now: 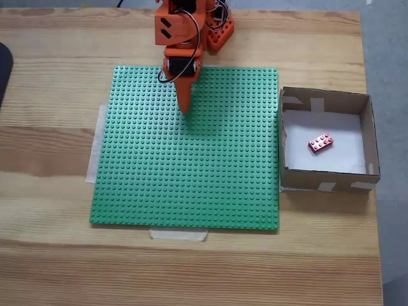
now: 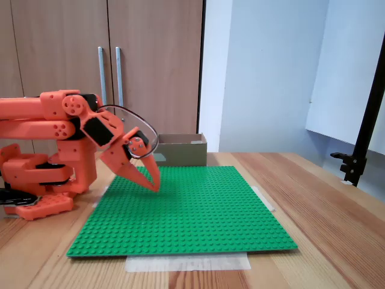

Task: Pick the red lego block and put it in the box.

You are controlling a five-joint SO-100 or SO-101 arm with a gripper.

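Gripper (image 1: 185, 107) hangs over the upper-middle part of the green baseplate (image 1: 191, 191) in the top-down fixed view, fingers pointing down at the studs. We see the same pose from the side in the other fixed view, gripper (image 2: 153, 183), with its tips low over the plate near the arm's side; whether they touch the studs we cannot tell. The jaws read as closed together into a single point in both fixed views, with nothing between them. We note no brick and no other object at the fingertips.

Task status: the red lego block (image 1: 320, 143) lies inside the box (image 1: 324, 99), on its white floor, roughly central and turned at a slant, clear of all four walls. The box sits on the wooden table (image 1: 51, 95) just beside the right edge of the baseplate in the top-down view; in the side view the box (image 2: 180, 150) shows at the far end of the plate, its contents hidden by the wall.

Our judgement: the placing step looks done, since the block rests in the box and the gripper is well apart from it and empty. What may remain, as far as we can judge, is at most parking the arm (image 2: 48, 120) back near its base (image 2: 36, 201).
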